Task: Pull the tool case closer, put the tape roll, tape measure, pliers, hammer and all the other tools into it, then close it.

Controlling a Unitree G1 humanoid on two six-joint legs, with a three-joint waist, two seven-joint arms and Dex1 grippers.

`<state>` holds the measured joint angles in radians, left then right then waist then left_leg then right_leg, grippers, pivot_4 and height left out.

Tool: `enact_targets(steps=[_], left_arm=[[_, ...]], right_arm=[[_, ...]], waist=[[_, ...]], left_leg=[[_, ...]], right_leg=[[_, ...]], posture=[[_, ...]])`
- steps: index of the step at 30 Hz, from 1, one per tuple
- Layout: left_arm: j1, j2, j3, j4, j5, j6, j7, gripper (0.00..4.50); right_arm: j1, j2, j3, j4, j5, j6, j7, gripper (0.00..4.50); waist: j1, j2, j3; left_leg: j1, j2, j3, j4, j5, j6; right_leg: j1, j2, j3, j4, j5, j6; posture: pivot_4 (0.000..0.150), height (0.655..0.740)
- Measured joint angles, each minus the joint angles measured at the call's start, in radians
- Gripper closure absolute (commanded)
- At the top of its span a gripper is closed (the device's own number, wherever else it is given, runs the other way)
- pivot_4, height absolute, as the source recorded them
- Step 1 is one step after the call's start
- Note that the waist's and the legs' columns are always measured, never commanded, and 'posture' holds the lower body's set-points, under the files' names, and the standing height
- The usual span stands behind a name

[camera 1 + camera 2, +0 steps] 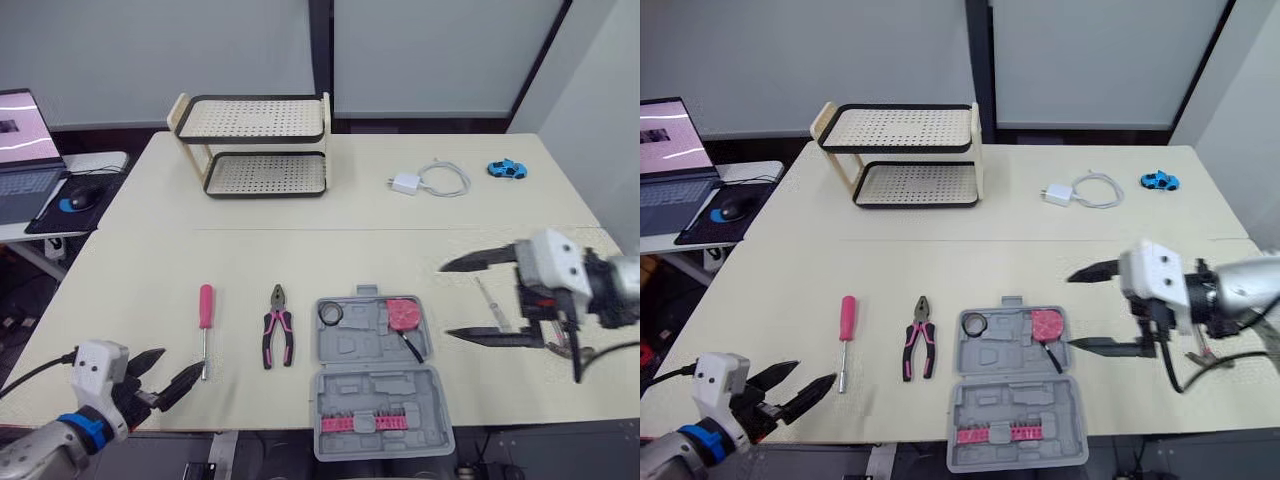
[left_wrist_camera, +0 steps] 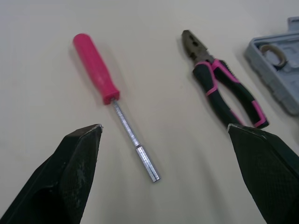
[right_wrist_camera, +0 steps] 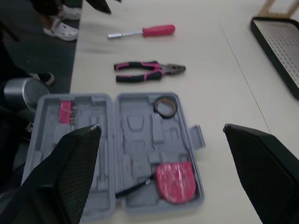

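- I see the tool case point(image 1: 375, 380) lying open and flat at the front edge of the table point(image 1: 420, 225), directly ahead of me, pink bit row in the near half.
- Tape roll point(image 1: 331, 313) sits in the far half's left corner, and the pink tape measure point(image 1: 404, 314) in its right corner. A thin black item beside it I can't identify.
- Pliers point(image 1: 278, 338) are on the table just left of the case, jaws pointing away from me.
- Pink-handled screwdriver point(image 1: 205, 320) lies left of the pliers, shaft pointing toward me.
- Left gripper point(image 1: 183, 361) is spread with nothing in it, low at the front edge, and the screwdriver tip is just beside it.
- Right gripper point(image 1: 445, 300) is spread wide and holds nothing, above the table just right of the case, fingers pointing at it.
- A thin tool point(image 1: 487, 297) lies on the table by the right gripper, and I can't tell what it is.
- Far side: two-tier rack point(image 1: 255, 145), charger with cable point(image 1: 430, 180), blue toy car point(image 1: 507, 169).
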<state>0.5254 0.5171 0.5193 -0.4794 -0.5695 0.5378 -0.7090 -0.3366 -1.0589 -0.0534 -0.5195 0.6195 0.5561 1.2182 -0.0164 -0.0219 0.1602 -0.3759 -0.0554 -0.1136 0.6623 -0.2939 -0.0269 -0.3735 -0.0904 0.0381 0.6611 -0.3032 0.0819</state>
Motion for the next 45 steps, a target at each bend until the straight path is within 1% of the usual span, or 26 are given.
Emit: enact_targets(steps=[1,4,9,15,19,21,29,35,45], left_arm=[[0.0,-0.024,-0.014,-0.031,-0.003,0.007,0.029,0.0],[-0.022,-0.072,-0.057,-0.09,-0.003,0.024,0.105,0.0],[-0.104,-0.168,-0.181,-0.141,0.042,0.047,0.268,0.0],[-0.266,-0.274,-0.347,-0.111,0.145,0.074,0.459,0.0],[-0.333,-0.32,-0.437,-0.044,0.223,0.104,0.55,0.0],[-0.358,-0.352,-0.459,-0.012,0.252,0.114,0.592,0.0],[-0.38,-0.373,-0.48,0.004,0.307,0.117,0.647,0.0],[-0.375,-0.393,-0.529,0.017,0.323,0.155,0.657,0.0],[-0.412,-0.416,-0.548,0.064,0.358,0.228,0.7,0.0]], right_arm=[[-0.042,0.024,0.039,0.019,-0.003,0.014,0.0,0.02],[-0.101,0.059,0.101,0.055,-0.015,0.03,-0.001,0.02],[-0.143,0.09,0.15,0.069,-0.026,0.042,0.002,0.02],[-0.155,0.098,0.166,0.089,-0.048,0.046,0.017,0.02],[-0.156,0.097,0.171,0.09,-0.048,0.056,0.029,0.02],[-0.156,0.096,0.174,0.09,-0.048,0.063,0.038,0.02],[-0.155,0.089,0.174,0.086,-0.048,0.076,0.051,0.02],[-0.153,0.083,0.174,0.082,-0.049,0.078,0.058,0.02],[-0.153,0.078,0.174,0.082,-0.049,0.086,0.065,0.02]], waist=[[0.001,0.0,0.0],[0.01,0.0,0.0],[0.018,0.0,0.0],[0.018,0.0,0.0],[0.016,0.0,0.0],[0.017,0.0,0.0],[0.018,0.0,0.0],[0.018,0.0,0.0],[0.019,0.0,0.0]], left_leg=[[0.0,0.0,0.0,0.0,0.0,0.0],[-0.001,-0.001,0.0,0.0,0.0,0.0],[-0.001,-0.002,0.0,0.001,0.0,0.0],[0.0,-0.002,0.0,0.001,0.0,0.0],[0.0,-0.002,0.0,0.001,0.0,0.0],[-0.001,-0.002,0.0,0.001,0.0,0.0],[-0.004,-0.002,0.001,0.001,0.001,-0.001],[-0.004,-0.002,0.0,0.001,0.001,-0.001],[-0.004,-0.003,0.0,0.001,0.001,-0.001]], right_leg=[[0.0,0.0,0.0,0.0,0.0,0.0],[-0.001,0.0,0.0,0.0,0.0,0.0],[-0.001,0.0,0.0,0.001,0.0,0.0],[-0.002,0.001,0.001,0.002,0.0,0.0],[-0.002,0.001,0.001,0.002,0.0,0.0],[-0.002,0.001,0.001,0.002,0.0,0.0],[-0.006,0.001,0.002,0.002,0.0,0.0],[-0.006,0.001,0.002,0.002,0.0,0.001],[-0.006,0.001,0.002,0.002,0.0,0.001]], posture=[[0.15,0.74],[0.15,0.74],[0.15,0.74],[0.15,0.74],[0.15,0.74],[0.15,0.74],[0.15,0.74],[0.15,0.74],[0.15,0.74]])
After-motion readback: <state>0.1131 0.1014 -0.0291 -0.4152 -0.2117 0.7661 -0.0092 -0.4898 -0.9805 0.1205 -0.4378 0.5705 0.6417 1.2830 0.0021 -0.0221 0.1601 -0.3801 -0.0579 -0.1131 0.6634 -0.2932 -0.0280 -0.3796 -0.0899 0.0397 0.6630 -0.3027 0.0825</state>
